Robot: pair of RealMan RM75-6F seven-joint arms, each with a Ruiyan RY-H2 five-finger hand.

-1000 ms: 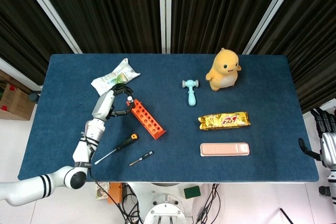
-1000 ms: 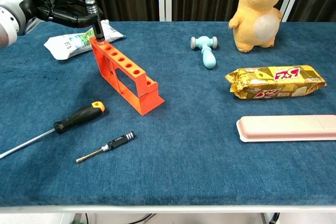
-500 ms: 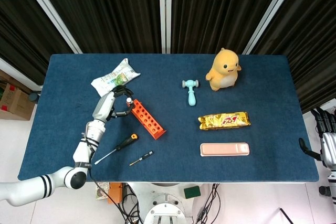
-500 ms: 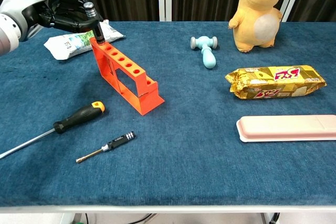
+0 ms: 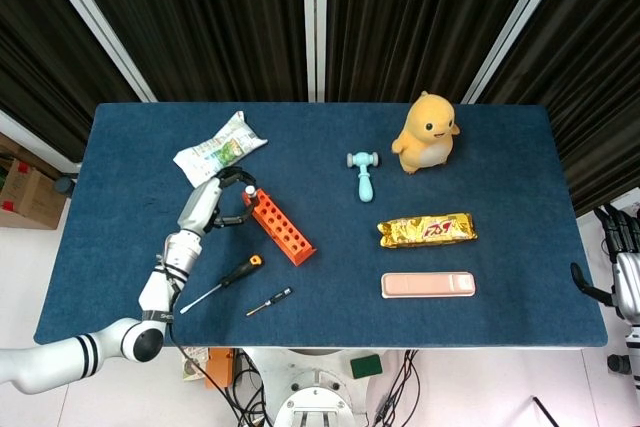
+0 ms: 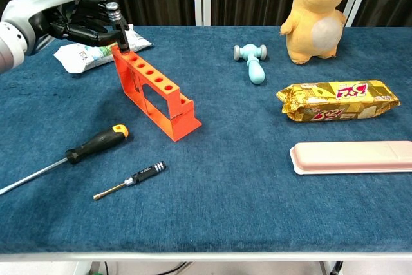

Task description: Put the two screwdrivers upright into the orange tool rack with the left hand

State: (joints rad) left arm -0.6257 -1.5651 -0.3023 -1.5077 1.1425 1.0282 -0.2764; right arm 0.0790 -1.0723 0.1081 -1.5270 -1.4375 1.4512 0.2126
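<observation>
Left robot hand (image 6: 67, 20) pinches a slim screwdriver (image 6: 120, 30) standing upright in the end hole of the orange tool rack (image 6: 153, 91), toward the desk's (image 6: 257, 191) far left corner. Two screwdrivers (image 6: 96, 144) (image 6: 129, 180) lie flat near the front left edge.

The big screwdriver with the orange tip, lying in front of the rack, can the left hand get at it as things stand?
Probably not right away: the left hand holds a tool at the rack's far end. The screwdriver itself lies uncovered.
</observation>
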